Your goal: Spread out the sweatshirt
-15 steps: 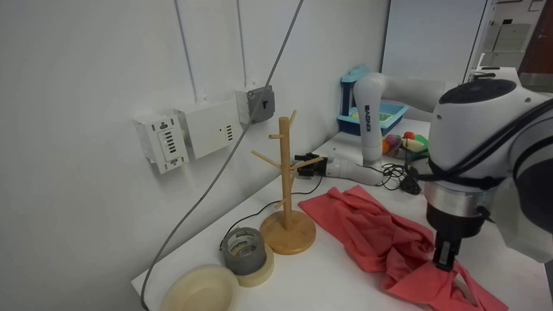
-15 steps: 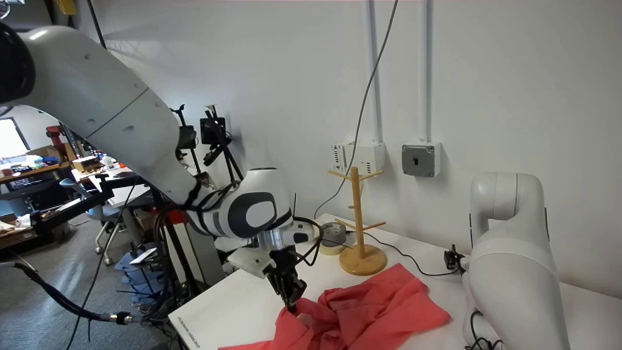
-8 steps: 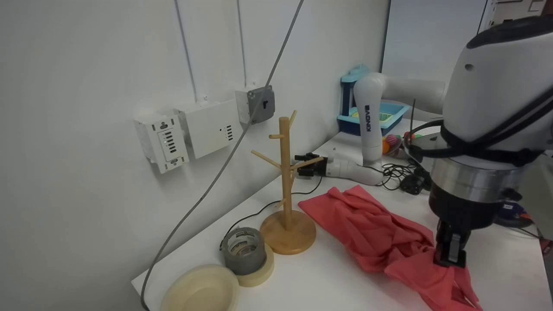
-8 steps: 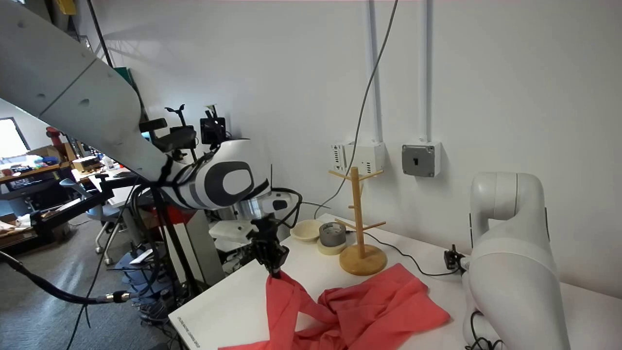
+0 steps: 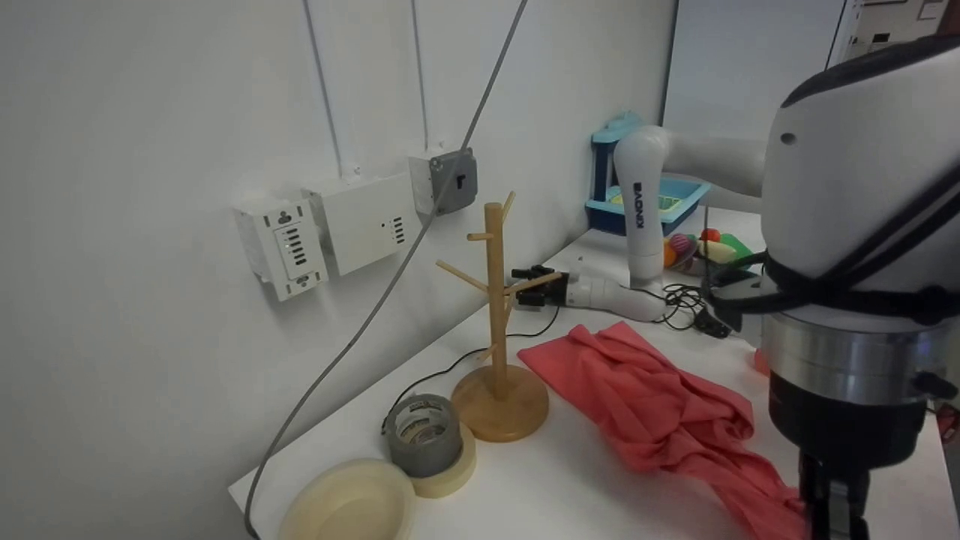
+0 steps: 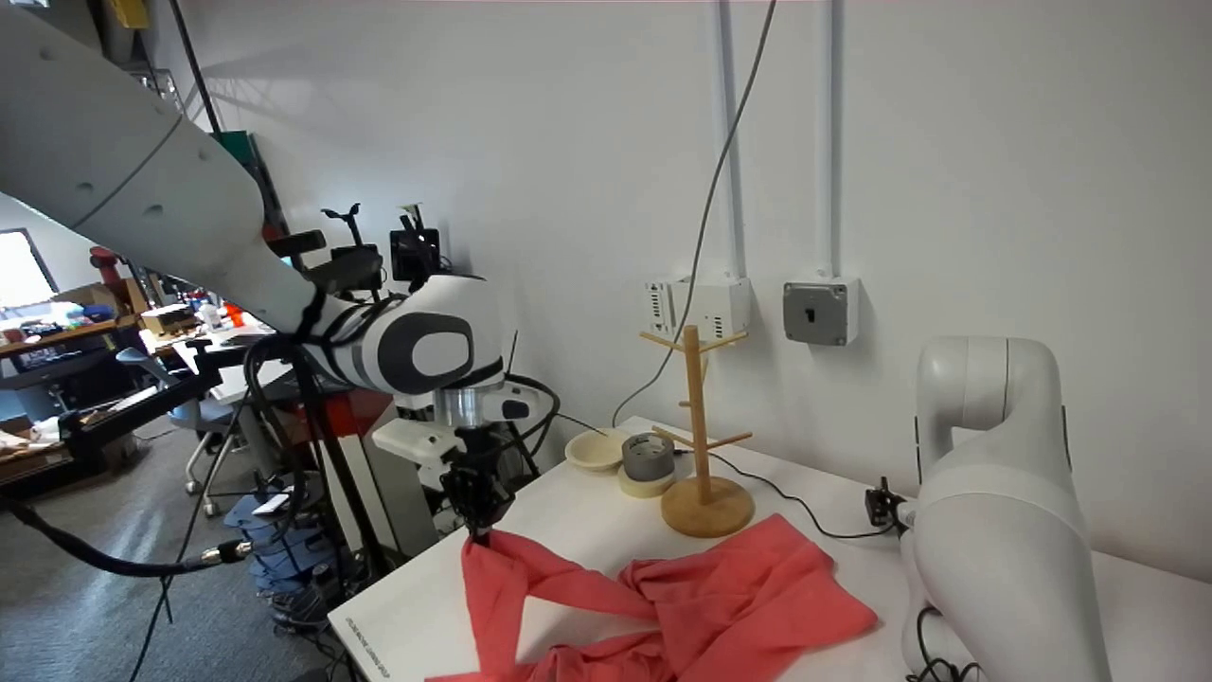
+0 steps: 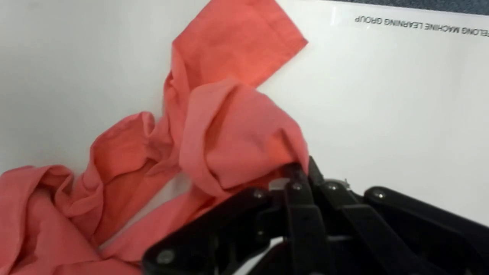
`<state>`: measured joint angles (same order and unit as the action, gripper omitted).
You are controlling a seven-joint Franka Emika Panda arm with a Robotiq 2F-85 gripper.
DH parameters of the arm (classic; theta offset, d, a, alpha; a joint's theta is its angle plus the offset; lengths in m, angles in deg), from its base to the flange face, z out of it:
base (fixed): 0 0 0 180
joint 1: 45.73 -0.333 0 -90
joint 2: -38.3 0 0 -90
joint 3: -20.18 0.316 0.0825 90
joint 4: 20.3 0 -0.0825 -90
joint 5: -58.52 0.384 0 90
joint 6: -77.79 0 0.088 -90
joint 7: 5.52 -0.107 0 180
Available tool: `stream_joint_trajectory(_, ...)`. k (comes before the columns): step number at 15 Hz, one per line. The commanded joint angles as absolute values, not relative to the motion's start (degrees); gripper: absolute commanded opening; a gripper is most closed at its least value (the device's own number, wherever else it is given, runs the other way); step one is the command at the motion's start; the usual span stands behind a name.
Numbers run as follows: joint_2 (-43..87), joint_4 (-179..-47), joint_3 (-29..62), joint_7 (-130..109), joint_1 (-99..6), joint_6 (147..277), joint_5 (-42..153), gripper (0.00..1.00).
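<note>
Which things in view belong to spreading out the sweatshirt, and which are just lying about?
Belong to the job:
coral-red sweatshirt, wrinkled
gripper, shut on the sweatshirt

Just lying about:
wooden mug tree
gray tape roll
pale roll beneath
cream bowl
blue tub

My gripper [image 7: 308,168] hides the bit of sweatshirt [image 7: 244,133] it pinches; the wrist view crops the rest top, left and bottom. There the lettering [image 7: 424,26] runs off the right edge. In an exterior view the bowl [image 5: 352,502] is cut off below, and I cannot read the tape label [image 5: 421,432].
</note>
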<state>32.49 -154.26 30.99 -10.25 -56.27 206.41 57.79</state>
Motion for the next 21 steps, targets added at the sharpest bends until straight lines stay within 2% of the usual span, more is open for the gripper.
stream_joint_trajectory(1,28.87,-149.95,31.15,-14.91,-56.58,203.89,63.97,0.01)
stream_joint_trajectory(3,26.79,-147.96,30.70,-18.66,-56.54,205.05,65.74,0.01)
stream_joint_trajectory(4,25.80,-147.07,30.45,-20.47,-56.64,204.98,65.81,0.08)
stream_joint_trajectory(5,24.74,-146.37,30.10,-22.52,-56.83,204.69,65.22,0.29)
stream_joint_trajectory(7,23.01,-145.93,29.55,-25.64,-57.30,205.31,63.96,0.33)
stream_joint_trajectory(8,22.36,-145.91,29.36,-26.72,-57.41,205.56,63.87,0.39)
stream_joint_trajectory(16,24.22,-148.50,29.16,-28.27,-57.55,209.38,64.39,0.99)
stream_joint_trajectory(21,32.13,-153.28,29.36,-22.95,-56.30,208.59,64.18,1.00)
